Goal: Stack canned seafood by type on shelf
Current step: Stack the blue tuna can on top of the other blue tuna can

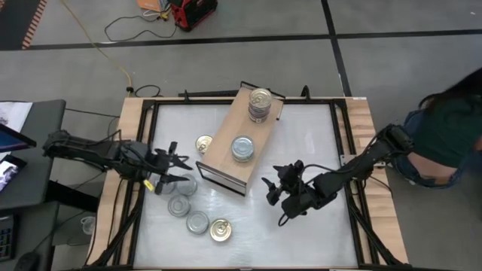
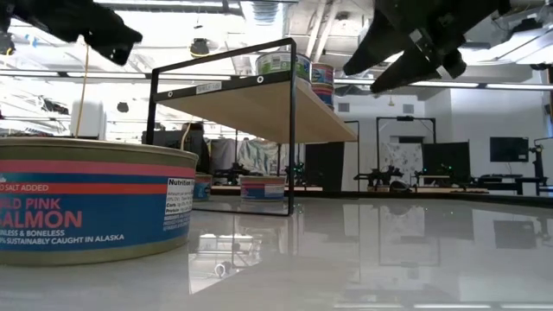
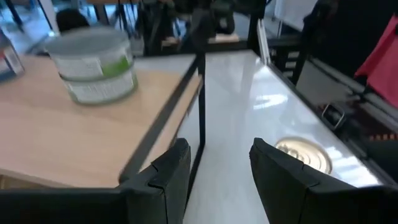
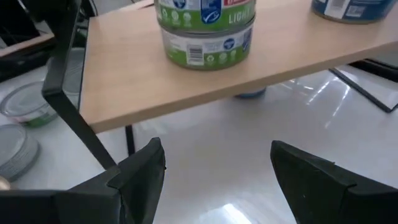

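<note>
The right gripper point(image 1: 273, 188) was spread open and empty, just beside the shelf's point(image 1: 226, 147) near corner. The left gripper point(image 1: 172, 167), also open, hovered above loose tins point(image 1: 197, 221), probably positioned to pick the next one.

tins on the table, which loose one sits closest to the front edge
The gold-lidded tin with the pull tab. It lies nearer the front edge than the silver-lidded tins beside it; the other gold tin sits further back by the shelf.
</note>
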